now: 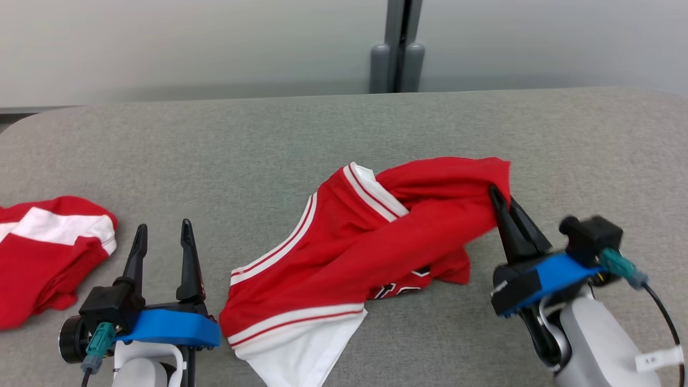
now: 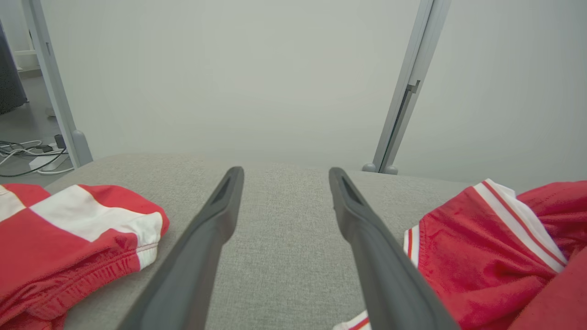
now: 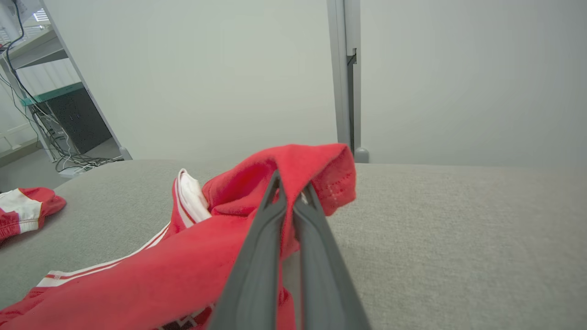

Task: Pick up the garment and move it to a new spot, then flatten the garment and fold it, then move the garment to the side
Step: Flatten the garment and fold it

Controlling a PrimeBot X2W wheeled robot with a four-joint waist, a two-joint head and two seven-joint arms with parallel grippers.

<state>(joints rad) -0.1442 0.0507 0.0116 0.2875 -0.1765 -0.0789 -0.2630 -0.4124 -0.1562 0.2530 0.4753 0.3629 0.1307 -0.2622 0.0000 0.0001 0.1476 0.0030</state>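
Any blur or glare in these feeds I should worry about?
Head view: soft even light, no glare; right gripper and its wrist smeared, left gripper sharp. Right wrist view: red jersey hem crisp. Left wrist view: clean, evenly lit.

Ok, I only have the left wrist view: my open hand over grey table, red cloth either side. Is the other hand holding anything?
Observer: Yes, the right hand is shut on the jersey, at its far right edge.
Operator: Is that edge lifted?
Observer: Yes, the pinched end hangs above the table; the rest lies on it.
Operator: Any print?
Observer: Black and white lettering peeks out under the fold, on the near side.
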